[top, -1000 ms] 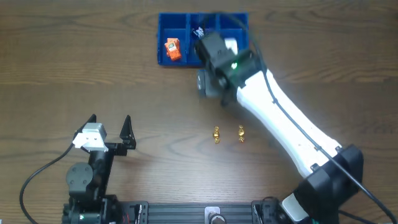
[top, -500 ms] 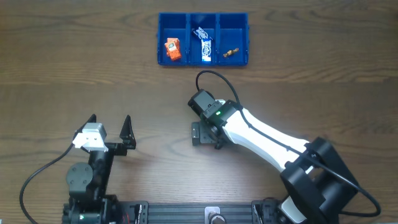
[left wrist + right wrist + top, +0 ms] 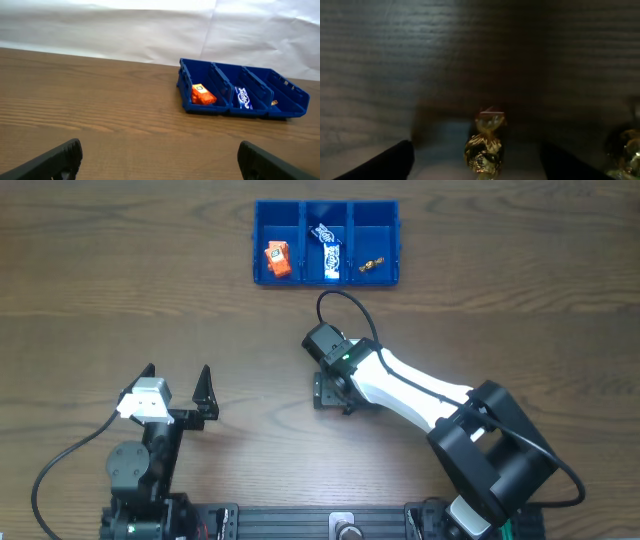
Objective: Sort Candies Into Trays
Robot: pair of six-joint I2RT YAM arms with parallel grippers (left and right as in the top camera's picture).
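Note:
A blue three-compartment tray (image 3: 258, 240) stands at the far middle of the table. Its left bin holds an orange candy (image 3: 277, 259), the middle bin two blue-and-white candies (image 3: 327, 240), the right bin a gold candy (image 3: 372, 265). My right gripper (image 3: 333, 395) is low over the table's middle, open. A gold-wrapped candy (image 3: 483, 149) lies between its fingers, and a second gold candy (image 3: 625, 150) lies just beside it. My left gripper (image 3: 178, 385) rests open and empty near the front left. From there the tray (image 3: 186, 85) and orange candy (image 3: 202, 94) show far ahead.
The wooden table (image 3: 120, 300) is bare to the left and right of the tray. The right arm's white link (image 3: 420, 395) crosses the table from the front right to the middle. A white backdrop (image 3: 125, 30) stands behind the table.
My right gripper left the tray, where a gold candy now lies in the right bin. It came back toward the front and dropped low over the two gold candies. The left arm kept still.

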